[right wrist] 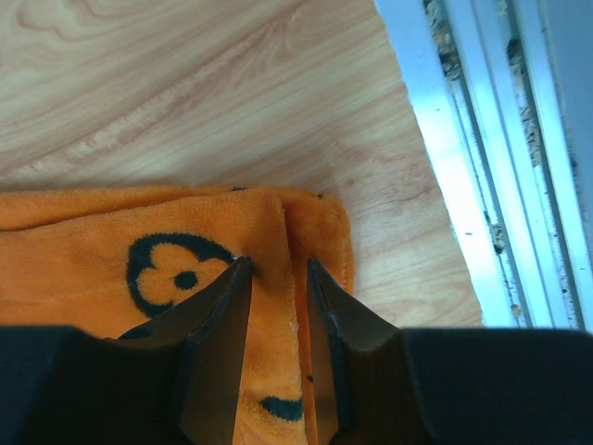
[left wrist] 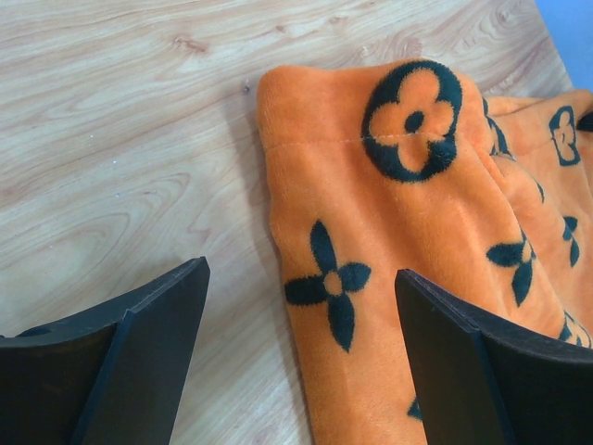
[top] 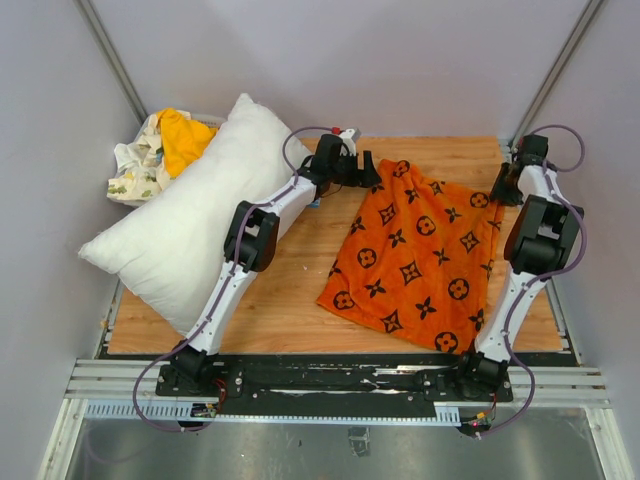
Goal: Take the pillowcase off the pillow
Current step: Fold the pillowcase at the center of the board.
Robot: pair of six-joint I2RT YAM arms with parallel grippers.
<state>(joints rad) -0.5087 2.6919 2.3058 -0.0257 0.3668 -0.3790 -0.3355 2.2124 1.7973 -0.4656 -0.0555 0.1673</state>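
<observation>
The orange pillowcase (top: 415, 255) with black motifs lies flat on the right half of the wooden table (top: 290, 300), apart from the white pillow (top: 190, 235), which rests diagonally on the left. My left gripper (top: 368, 172) hangs open over the pillowcase's far left corner (left wrist: 398, 232); its fingers (left wrist: 299, 271) straddle the cloth's edge with nothing gripped. At the far right corner, my right gripper (top: 503, 190) has its fingers (right wrist: 278, 262) pressed into the pillowcase (right wrist: 93, 250), drawn in on a raised fold of it.
A yellow-orange cloth (top: 185, 138) and a white printed cloth (top: 140, 165) are heaped at the far left, behind the pillow. An aluminium rail (right wrist: 482, 139) runs along the table's right edge, close to my right gripper.
</observation>
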